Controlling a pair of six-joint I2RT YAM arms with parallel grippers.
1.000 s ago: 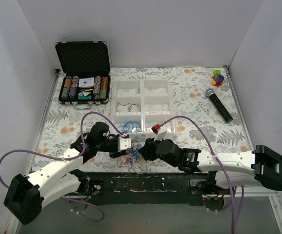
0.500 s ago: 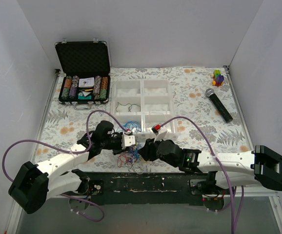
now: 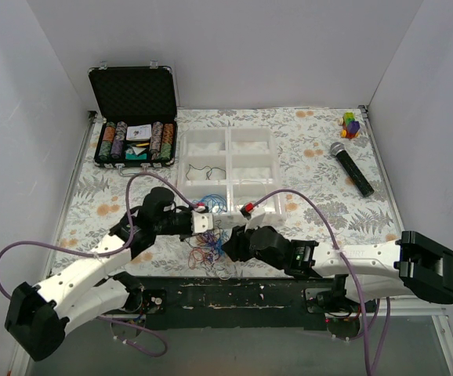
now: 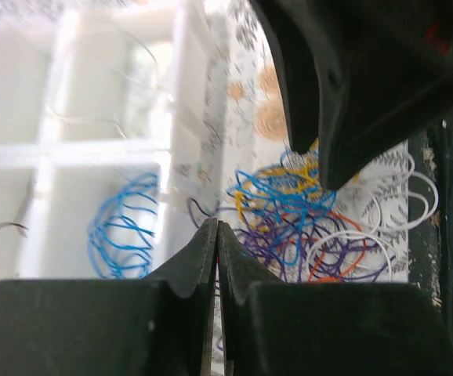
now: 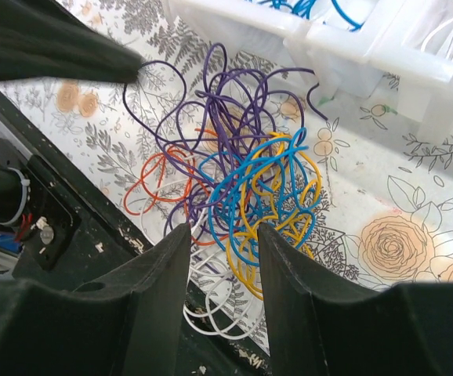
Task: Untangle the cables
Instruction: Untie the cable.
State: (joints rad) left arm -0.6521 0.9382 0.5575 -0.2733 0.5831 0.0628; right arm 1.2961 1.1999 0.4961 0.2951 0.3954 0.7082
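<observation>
The cables [image 3: 208, 251] lie as a loose tangle of purple, blue, yellow, orange and white wires [image 5: 242, 188] on the floral mat near the front edge. My left gripper [image 4: 216, 227] is shut at the tangle's far side, and a purple cable [image 5: 164, 70] runs out of its tip. My right gripper [image 5: 222, 235] hangs open just above the tangle, with blue and yellow loops showing between its fingers. In the top view the left gripper [image 3: 213, 223] and the right gripper [image 3: 230, 244] almost meet. More blue cables [image 4: 121, 227] sit in a compartment of the white tray [image 3: 228, 139].
A thin black wire [image 3: 208, 171] lies in another tray compartment. An open black case of poker chips [image 3: 132, 145] stands at the back left. A microphone [image 3: 350, 168] and a colourful block toy [image 3: 351, 124] are at the back right. The dark front rail [image 3: 234, 301] runs below the tangle.
My left gripper has closed its jaws and shifted slightly toward the tray. The right gripper stays open over the tangle, hardly moved.
</observation>
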